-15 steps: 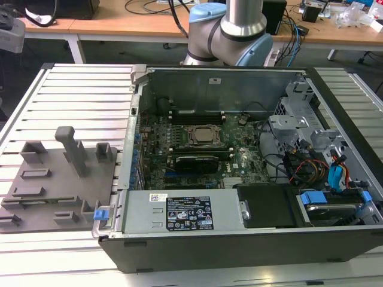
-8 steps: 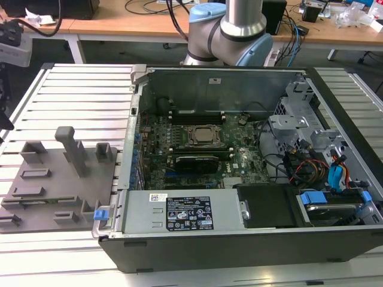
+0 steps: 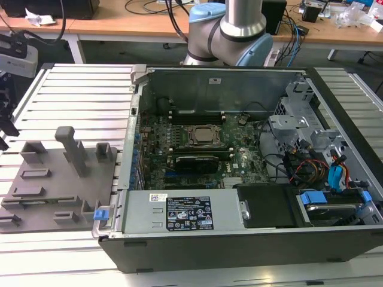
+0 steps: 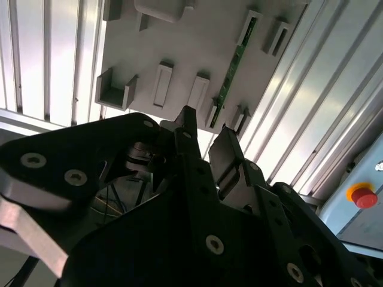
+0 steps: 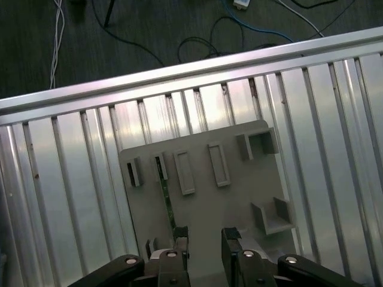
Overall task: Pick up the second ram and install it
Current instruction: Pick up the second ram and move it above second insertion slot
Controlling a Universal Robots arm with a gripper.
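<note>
The second ram (image 5: 167, 197) is a thin green stick standing on edge in a slot of the grey holder plate (image 5: 239, 197). It also shows in the second wrist view (image 4: 232, 75). My gripper (image 5: 204, 242) hovers above the near end of the plate, open with nothing between its fingers. The ram's near end runs up to one fingertip (image 5: 179, 236) and lies beside the gap, not in it. Both black fingers also show in the second wrist view (image 4: 206, 140), above the holder plate (image 4: 179, 48). In the exterior view the gripper (image 3: 6, 134) hangs at the left edge over the holder plate (image 3: 60, 191).
The holder plate carries several empty grey brackets and a tall post (image 3: 72, 149). It lies on a ribbed aluminium table (image 3: 78, 95). To the exterior view's right stands an open computer case (image 3: 239, 179) with the motherboard, CPU socket (image 3: 201, 135) and black memory slots (image 3: 194, 160). A red button (image 4: 362, 194) is nearby.
</note>
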